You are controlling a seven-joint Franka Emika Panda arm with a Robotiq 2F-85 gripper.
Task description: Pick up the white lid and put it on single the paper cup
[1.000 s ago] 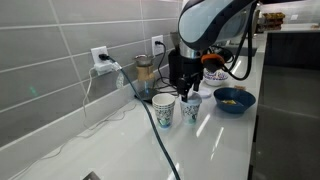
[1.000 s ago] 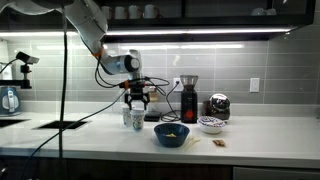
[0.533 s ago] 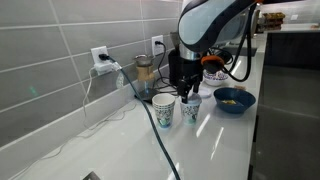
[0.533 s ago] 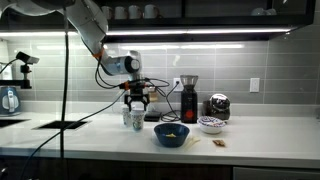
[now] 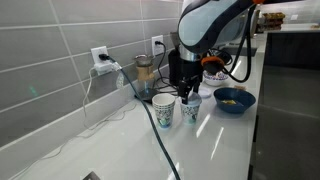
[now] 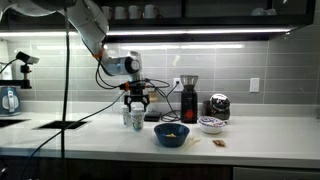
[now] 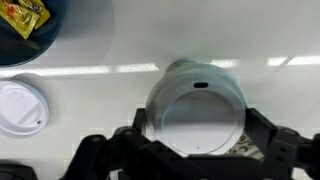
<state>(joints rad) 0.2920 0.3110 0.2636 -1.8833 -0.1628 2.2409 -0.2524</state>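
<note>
Gripper (image 5: 188,90) is hanging low over some cups in an ext view. Paper cup (image 5: 192,108) is standing right under it, a taller stack of cups just beside, and a blue bowl (image 5: 234,100) near, all on the white counter (image 5: 215,150).

Ext view again: gripper (image 6: 137,101) is pointing straight down w/ the cups bunched beneath; I'm not managing to separate them here. Blue bowl (image 6: 171,135) is sitting nearer the camera, and a dark grinder (image 6: 187,100) is standing by the wall.

Wrist view: white lid (image 7: 197,110) is sitting on top of the paper cup (image 7: 243,149). Gripper (image 7: 195,135) is straddling it, jaws close on either side of the rim. I'm unable to tell if they're pinching it or just clear. A second lid (image 7: 20,105) is lying well apart.
</note>
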